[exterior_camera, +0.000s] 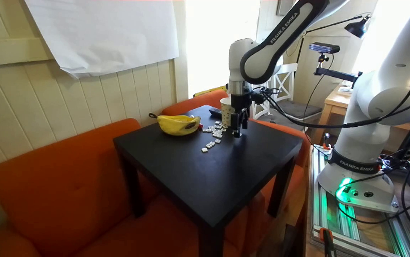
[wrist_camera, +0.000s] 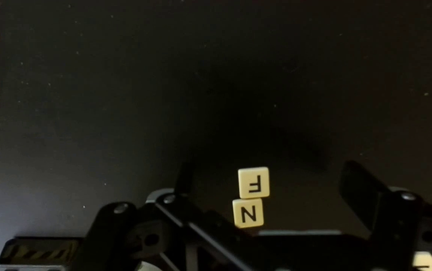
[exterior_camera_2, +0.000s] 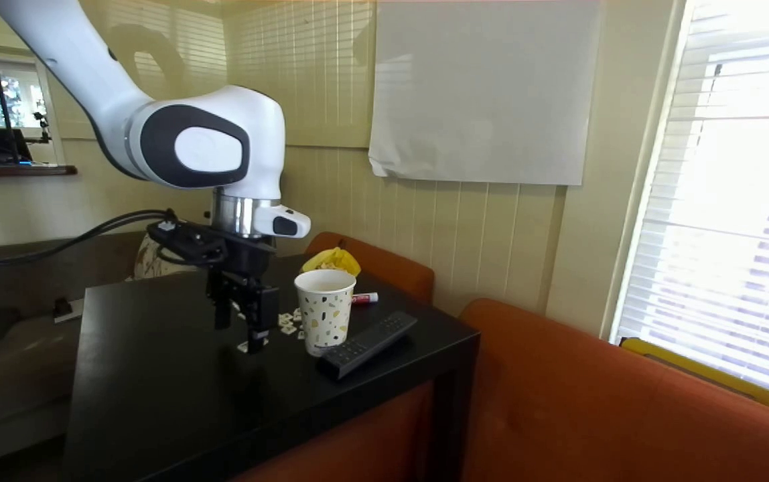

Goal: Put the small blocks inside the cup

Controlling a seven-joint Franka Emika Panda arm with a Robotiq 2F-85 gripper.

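Note:
The small blocks are flat pale letter tiles. Most lie in a loose cluster [exterior_camera: 217,132] on the black table, also seen in an exterior view [exterior_camera_2: 287,326]. My gripper [exterior_camera: 240,130] points down low over the table beside the cluster, and shows in an exterior view [exterior_camera_2: 240,333]. In the wrist view its jaws [wrist_camera: 268,177] are open and apart, with an F tile [wrist_camera: 253,182] and an N tile [wrist_camera: 248,213] between them, touching neither finger visibly. The speckled cream-white cup [exterior_camera: 226,111] stands upright close to the gripper; it also shows in an exterior view [exterior_camera_2: 325,313].
A dark remote [exterior_camera_2: 368,345] lies against the cup's side. A yellow banana-shaped pouch [exterior_camera: 178,125] and a red and white tube [exterior_camera_2: 365,298] lie beyond the tiles. The black table [exterior_camera: 205,178] has orange seats [exterior_camera: 65,185] around it. More tiles [wrist_camera: 423,261] show beside the right finger.

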